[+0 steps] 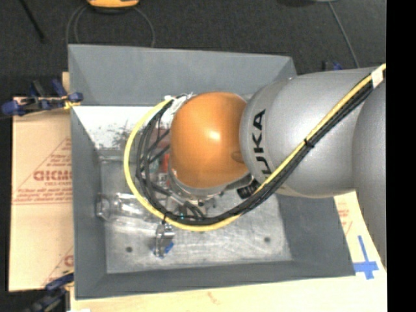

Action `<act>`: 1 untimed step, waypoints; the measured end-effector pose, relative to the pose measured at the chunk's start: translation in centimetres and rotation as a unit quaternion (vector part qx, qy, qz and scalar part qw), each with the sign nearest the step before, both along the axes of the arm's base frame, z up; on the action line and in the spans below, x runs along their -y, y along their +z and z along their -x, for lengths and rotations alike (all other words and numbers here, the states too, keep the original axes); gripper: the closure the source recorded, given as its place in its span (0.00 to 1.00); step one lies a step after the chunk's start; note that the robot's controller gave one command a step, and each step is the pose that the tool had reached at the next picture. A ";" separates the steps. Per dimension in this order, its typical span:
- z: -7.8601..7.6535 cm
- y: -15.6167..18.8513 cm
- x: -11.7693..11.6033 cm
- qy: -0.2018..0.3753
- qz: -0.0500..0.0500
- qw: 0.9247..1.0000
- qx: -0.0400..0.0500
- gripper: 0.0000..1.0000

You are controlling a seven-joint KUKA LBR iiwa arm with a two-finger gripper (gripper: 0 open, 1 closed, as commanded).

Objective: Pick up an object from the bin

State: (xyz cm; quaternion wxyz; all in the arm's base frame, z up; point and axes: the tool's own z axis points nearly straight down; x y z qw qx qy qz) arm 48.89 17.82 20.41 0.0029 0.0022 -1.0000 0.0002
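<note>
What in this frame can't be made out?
- Middle of the bin floor: hidden under the orange wrist cover and cables.
- Clear plastic thing, lower left: its right end runs under the cables.
- Small blue-grey thing near the front: too small to identify.

Single camera above bin (195,70), looking down, slightly oblique, close; arm (312,142) from right.

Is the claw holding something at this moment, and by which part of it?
It cannot be told. The claw is under the arm's orange cover; a clear plastic thing and a small blue thing lie beside it.
</note>
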 end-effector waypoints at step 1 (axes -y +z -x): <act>-4.4 -9.0 1.3 0.123 -0.001 0.992 0.007 0.00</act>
